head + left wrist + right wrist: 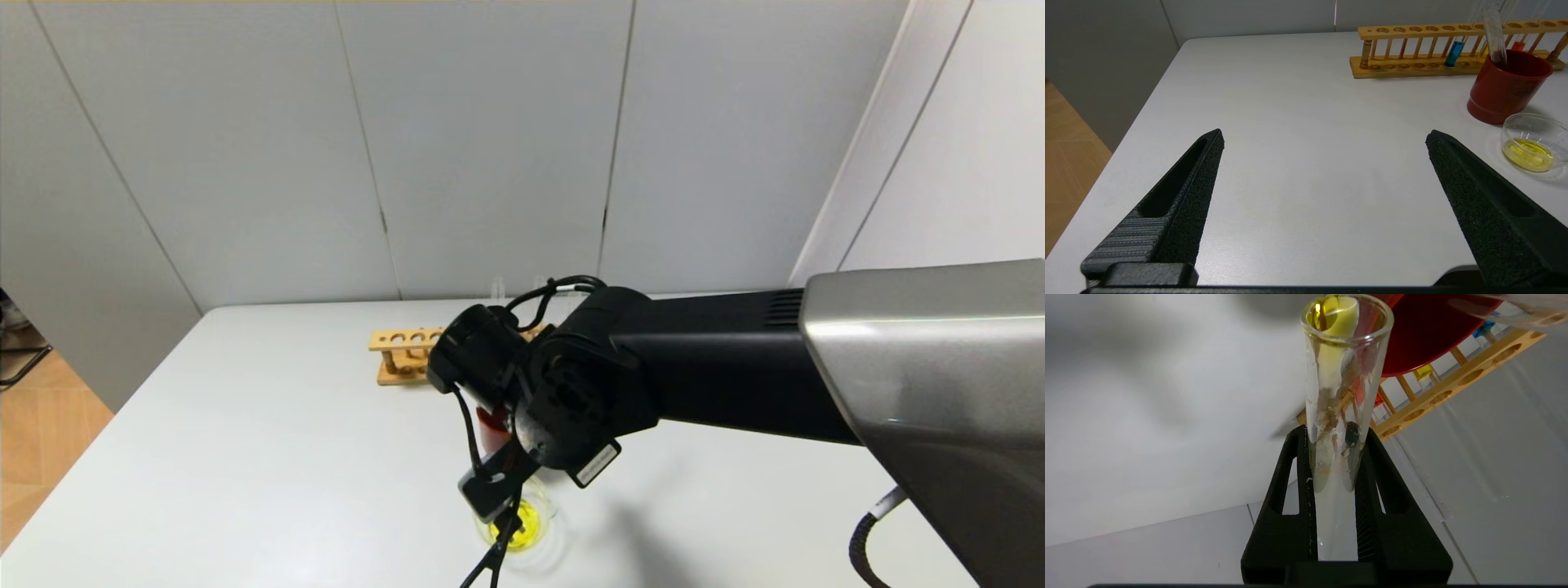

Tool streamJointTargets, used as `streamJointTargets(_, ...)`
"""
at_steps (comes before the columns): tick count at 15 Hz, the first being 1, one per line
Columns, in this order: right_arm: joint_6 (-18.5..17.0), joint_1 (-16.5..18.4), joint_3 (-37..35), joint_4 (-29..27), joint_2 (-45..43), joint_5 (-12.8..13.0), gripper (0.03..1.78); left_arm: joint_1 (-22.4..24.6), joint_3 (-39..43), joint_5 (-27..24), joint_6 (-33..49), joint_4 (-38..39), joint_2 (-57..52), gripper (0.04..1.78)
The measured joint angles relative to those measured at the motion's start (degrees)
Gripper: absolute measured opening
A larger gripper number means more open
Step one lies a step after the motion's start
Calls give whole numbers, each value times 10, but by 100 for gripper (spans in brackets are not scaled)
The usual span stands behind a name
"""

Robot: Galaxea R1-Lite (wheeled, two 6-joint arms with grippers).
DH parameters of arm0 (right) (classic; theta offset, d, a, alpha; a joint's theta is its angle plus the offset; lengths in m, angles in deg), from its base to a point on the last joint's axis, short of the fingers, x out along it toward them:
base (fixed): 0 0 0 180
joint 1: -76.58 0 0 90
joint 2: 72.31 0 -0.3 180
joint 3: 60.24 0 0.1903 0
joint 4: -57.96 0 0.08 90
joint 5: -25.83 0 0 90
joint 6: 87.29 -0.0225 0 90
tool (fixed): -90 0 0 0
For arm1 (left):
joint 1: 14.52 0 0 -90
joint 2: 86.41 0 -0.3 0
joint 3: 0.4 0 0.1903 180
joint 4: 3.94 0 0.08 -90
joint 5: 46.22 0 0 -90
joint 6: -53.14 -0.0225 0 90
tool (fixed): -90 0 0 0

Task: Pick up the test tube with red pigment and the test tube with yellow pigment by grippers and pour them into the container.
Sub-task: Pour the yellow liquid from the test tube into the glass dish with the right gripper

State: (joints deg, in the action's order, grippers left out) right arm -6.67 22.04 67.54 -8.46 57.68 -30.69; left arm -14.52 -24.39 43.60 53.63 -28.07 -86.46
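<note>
**Pour under way over the container**

Right gripper (1333, 498) clamped on a test tube (1345, 396), tipped mouth-down over the container (1533, 148) on the counter (1306, 163). Yellow already pooled in the container; yellow at the tube's mouth, so probably the test tube with yellow pigment emptying out. Left gripper (1325, 139) spread wide, idle above bare counter. Test tube with red pigment (1519, 45) apparently in the wooden rack (1412, 65), behind the red cup (1506, 87). Next, likely: drain, set aside, fetch red.
</note>
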Motion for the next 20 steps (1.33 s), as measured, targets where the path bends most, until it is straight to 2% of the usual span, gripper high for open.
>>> streamJointTargets(3, 1, -6, 21, -31, 10, 28, 35, 0, 0, 0, 0, 0, 0, 175)
streamJointTargets(9, 5, -12, 53, -58, 25, 35, 35, 0, 0, 0, 0, 0, 0, 175)
streamJointTargets(12, 18, -16, 62, -59, 32, 58, 35, 0, 0, 0, 0, 0, 0, 175)
streamJointTargets(14, 20, -17, 69, -61, 38, 60, 35, 0, 0, 0, 0, 0, 0, 175)
streamJointTargets(17, 22, -19, 76, -65, 44, 77, 35, 0, 0, 0, 0, 0, 0, 175)
streamJointTargets(20, 25, -19, 78, -67, 47, 79, 35, 0, 0, 0, 0, 0, 0, 175)
